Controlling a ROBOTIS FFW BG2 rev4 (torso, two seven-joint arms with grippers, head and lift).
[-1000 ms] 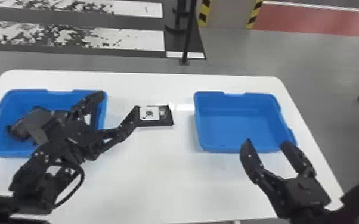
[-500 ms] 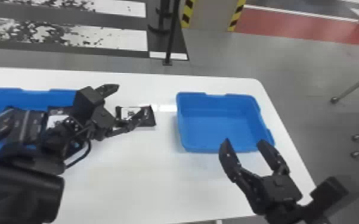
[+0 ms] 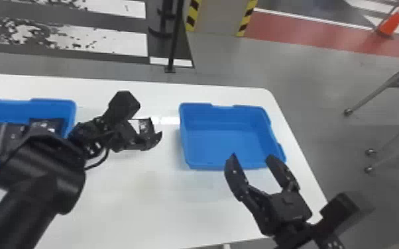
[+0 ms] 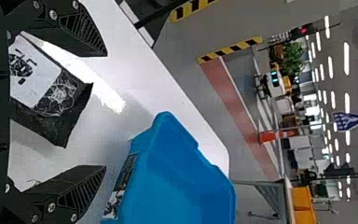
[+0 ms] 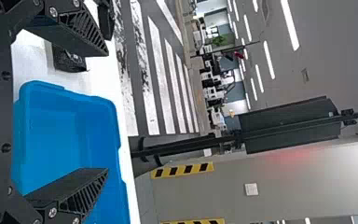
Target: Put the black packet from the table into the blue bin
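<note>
In the head view my left gripper [image 3: 149, 134] is over the black packet [image 3: 146, 126], partly covering it on the white table. The left wrist view has the packet [image 4: 51, 116], with its white label, lying between the spread fingers of my left gripper [image 4: 105, 112], touching neither. To the packet's right stands the blue bin [image 3: 222, 142], with nothing in it. My right gripper [image 3: 252, 159] is parked open at the bin's near edge; in the right wrist view the open right gripper [image 5: 106, 112] has the bin [image 5: 60, 140] beyond it.
A second blue bin [image 3: 53, 105] at the table's left holds several dark packets [image 3: 8, 139], partly behind my left arm. The white table [image 3: 136, 212] ends just past the right bin, with floor beyond. A black pole [image 3: 174, 39] stands behind the table.
My left gripper has moved right and turned, coming over the packet from its left side. The head view has shifted right. The right gripper holds its pose by the bin.
</note>
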